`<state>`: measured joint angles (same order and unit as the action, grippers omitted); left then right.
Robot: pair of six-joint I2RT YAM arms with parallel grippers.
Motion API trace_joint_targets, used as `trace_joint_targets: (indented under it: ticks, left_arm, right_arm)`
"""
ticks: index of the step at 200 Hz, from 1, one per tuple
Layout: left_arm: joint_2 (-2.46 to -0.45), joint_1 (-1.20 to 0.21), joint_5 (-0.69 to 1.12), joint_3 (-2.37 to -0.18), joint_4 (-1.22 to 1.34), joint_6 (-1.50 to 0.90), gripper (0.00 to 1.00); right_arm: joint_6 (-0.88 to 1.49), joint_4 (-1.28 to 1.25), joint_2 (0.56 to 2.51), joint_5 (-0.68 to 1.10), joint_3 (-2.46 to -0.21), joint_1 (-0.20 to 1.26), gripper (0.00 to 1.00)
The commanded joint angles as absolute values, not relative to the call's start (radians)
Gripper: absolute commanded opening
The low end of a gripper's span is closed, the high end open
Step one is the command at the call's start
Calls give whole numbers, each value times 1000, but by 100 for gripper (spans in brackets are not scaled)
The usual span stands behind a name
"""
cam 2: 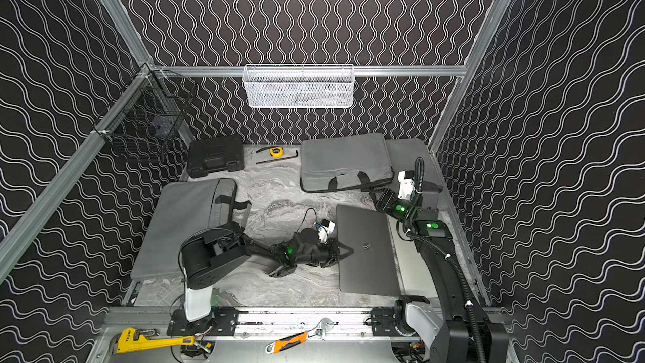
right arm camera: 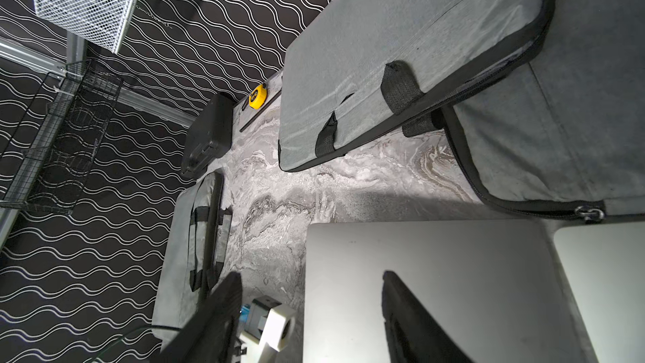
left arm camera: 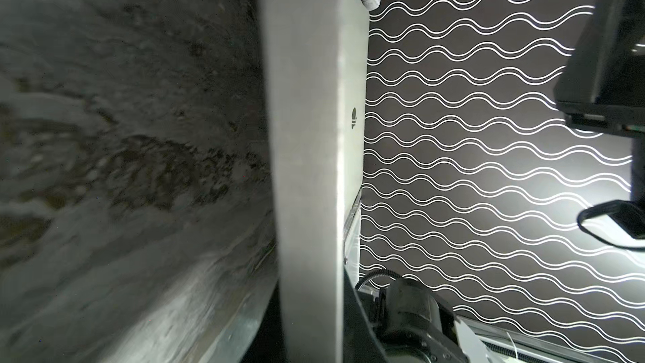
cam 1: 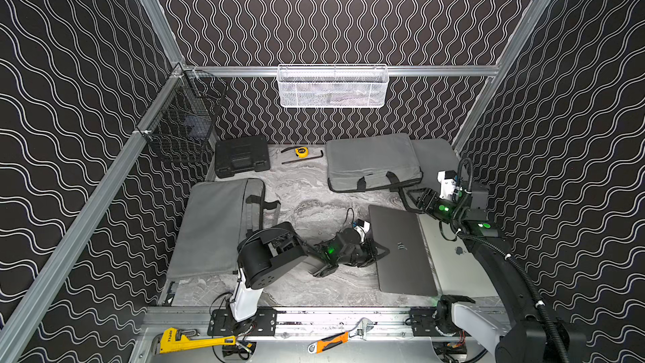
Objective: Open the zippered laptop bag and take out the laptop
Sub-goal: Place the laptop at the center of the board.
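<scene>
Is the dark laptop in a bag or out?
Out: the dark laptop lies uncovered, beside a silver laptop, outside the left bag and far bag.

Black arms, white base links, green LEDs, corrugated cable.

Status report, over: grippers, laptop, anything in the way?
Left gripper clamped on dark laptop edge. Right gripper open above its far corner. Laptop out of the bag, beside a silver laptop.

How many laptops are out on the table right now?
2. A dark gray laptop lies on the table front right; a silver laptop lies just right of it, partly under the right arm. The three gray bags could hide more.
</scene>
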<state>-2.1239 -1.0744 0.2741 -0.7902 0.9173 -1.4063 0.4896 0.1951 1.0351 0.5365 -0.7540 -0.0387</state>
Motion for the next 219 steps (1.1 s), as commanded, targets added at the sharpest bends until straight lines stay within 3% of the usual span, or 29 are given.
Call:
trace_joint_targets:
  ticks: [1, 31, 71, 158, 219]
  left_arm:
    - [-2129, -1078, 252, -802, 885, -1385, 0]
    - [-2112, -1085, 238, -804, 827, -1359, 8]
    - [-2140, -1089, 263, -840, 803, -1343, 11]
    - [-2101, -1082, 244, -815, 755, -1321, 45]
    - [-2042, -1069, 236, -799, 669, -1273, 50]
  right_arm:
    - [497, 170, 1029, 548, -756, -36, 65]
    - [498, 169, 1024, 547, -752, -35, 65]
    - [514, 152, 1031, 560, -735, -35, 65]
    - [515, 156, 1037, 552, -729, -28, 65]
    - [513, 154, 1055, 542, -737, -12, 65]
